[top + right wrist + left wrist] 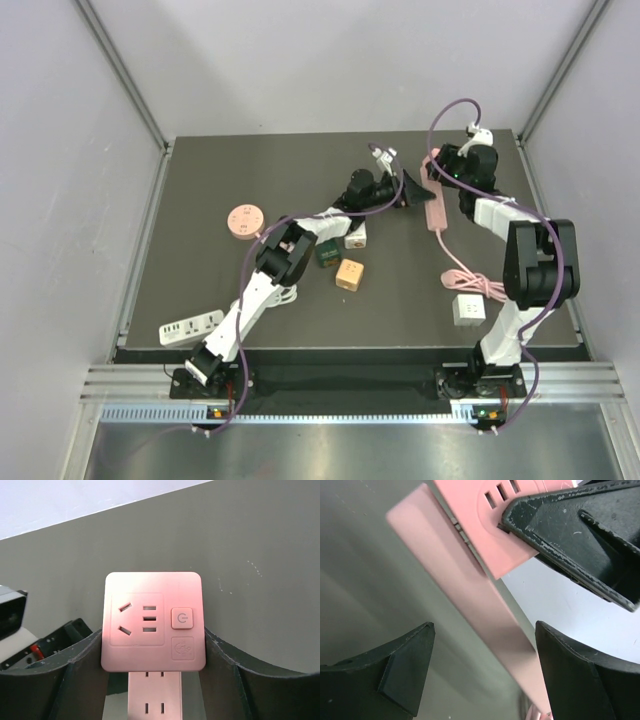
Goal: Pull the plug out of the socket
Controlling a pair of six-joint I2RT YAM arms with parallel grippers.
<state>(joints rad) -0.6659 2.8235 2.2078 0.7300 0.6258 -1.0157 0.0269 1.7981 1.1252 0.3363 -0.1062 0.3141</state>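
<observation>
Pink plug [152, 612] over dark grey table [200, 180], seemingly gripped by right claw [152, 642]; left claw [484, 630] wide; white walls [330, 60].

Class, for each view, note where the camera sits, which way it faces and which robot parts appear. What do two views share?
Top external: above and behind the bases, facing down on the table; the left arm and right arm show.
Left wrist: on the left arm, facing along the open left gripper at the pink power strip; its two fingers show.
Right wrist: on the right arm, facing the pink adapter clamped by the right gripper; its fingers show.
Shared: both wrist views show adapter and strip.
</observation>
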